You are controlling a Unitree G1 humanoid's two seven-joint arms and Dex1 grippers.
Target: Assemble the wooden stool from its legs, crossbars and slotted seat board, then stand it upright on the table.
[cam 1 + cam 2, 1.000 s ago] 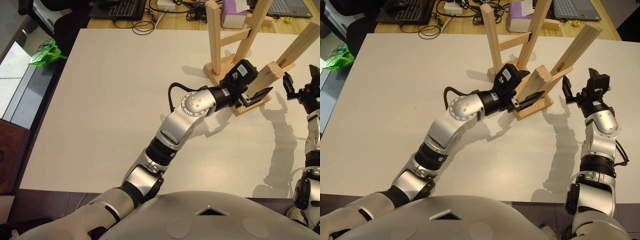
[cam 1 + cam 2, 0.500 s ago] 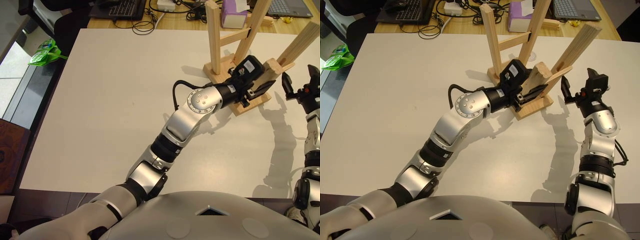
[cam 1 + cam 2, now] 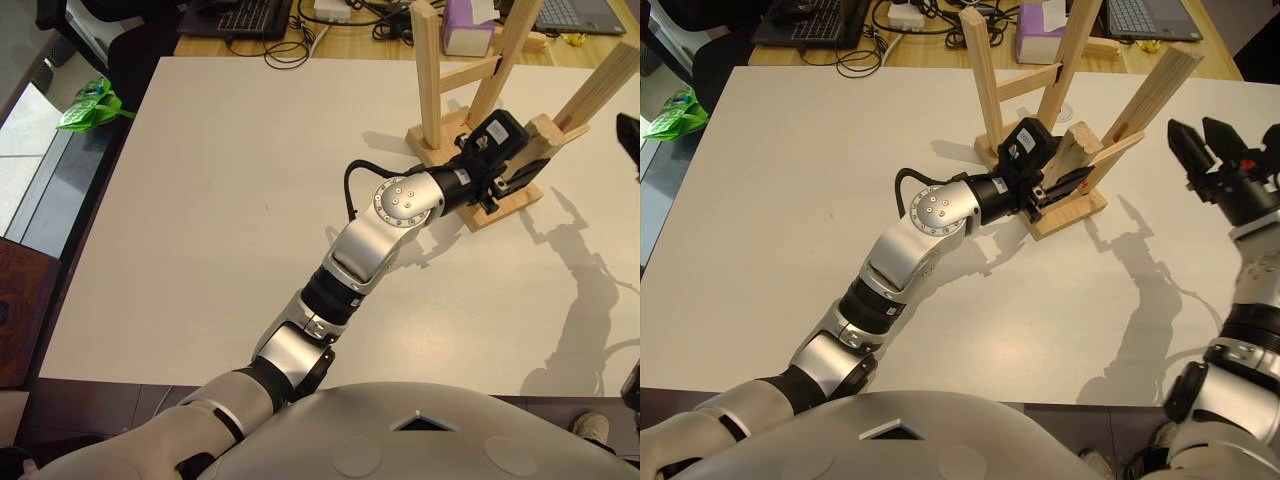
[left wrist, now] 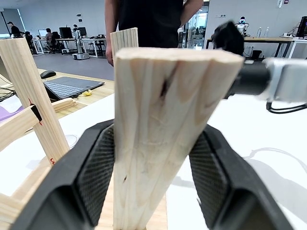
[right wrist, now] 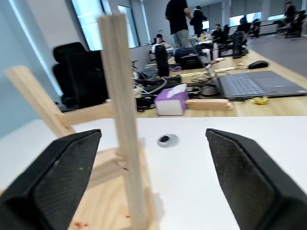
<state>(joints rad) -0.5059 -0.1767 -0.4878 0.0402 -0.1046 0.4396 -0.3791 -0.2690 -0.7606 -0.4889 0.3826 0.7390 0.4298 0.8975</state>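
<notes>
The stool lies upside down at the far right of the table, its seat board (image 3: 1083, 211) flat on the top and its legs (image 3: 982, 80) pointing up, joined by a crossbar (image 3: 1025, 82). One leg (image 3: 1152, 92) leans out to the right. My left gripper (image 3: 1058, 186) is shut on the stool's near leg, with the pads (image 4: 98, 177) pressed on both of its sides. My right gripper (image 3: 1193, 128) hangs open in the air to the right of the leaning leg, apart from it.
A purple tissue box (image 3: 468, 24), laptops and cables lie on the desk beyond the table's far edge. A small round disc (image 5: 164, 139) sits behind the stool. A green bag (image 3: 88, 104) lies off the left edge. The white table (image 3: 230, 200) has room left and front.
My left gripper slid forward and shut on the stool's near leg, then held still. My right arm rose and drew away to the right from the leaning leg.
</notes>
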